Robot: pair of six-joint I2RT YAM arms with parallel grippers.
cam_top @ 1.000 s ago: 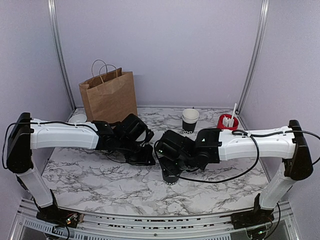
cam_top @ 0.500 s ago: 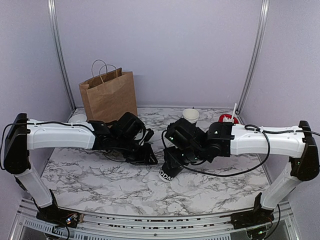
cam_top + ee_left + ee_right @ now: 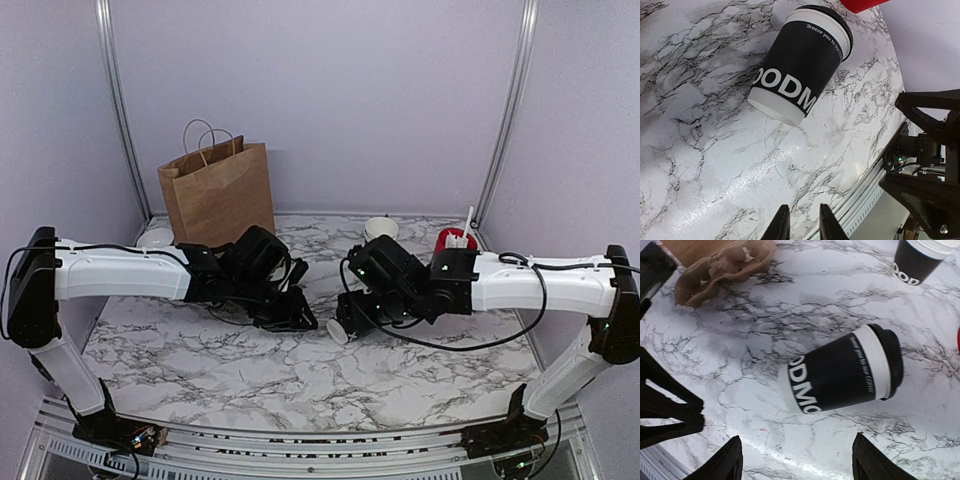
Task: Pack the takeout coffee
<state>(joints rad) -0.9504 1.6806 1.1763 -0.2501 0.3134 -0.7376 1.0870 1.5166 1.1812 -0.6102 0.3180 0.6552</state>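
A white marble table (image 3: 200,370) with grey veins is filling the scene, and two white-and-black robot arms are reaching in over it from either side toward the middle. A brown paper bag (image 3: 218,195) with brown handles is standing upright at the back left, against the wall. At the back right, a nested stack of black paper cups (image 3: 381,228) is standing beside a red cup (image 3: 455,240) holding white sticks. The takeout coffee (image 3: 842,372), a small black cup with white lettering, is lying on its side on the marble near the middle of the table, between the two grippers. Its round black lid (image 3: 890,360) is sitting on the rim and pointing toward the back right, while its white base is facing the left arm. The right gripper (image 3: 796,437) is hovering just above the cup with its fingers spread wide, touching nothing. The left gripper (image 3: 803,206) is hanging near the cup's base, its fingers only narrowly parted and holding nothing.
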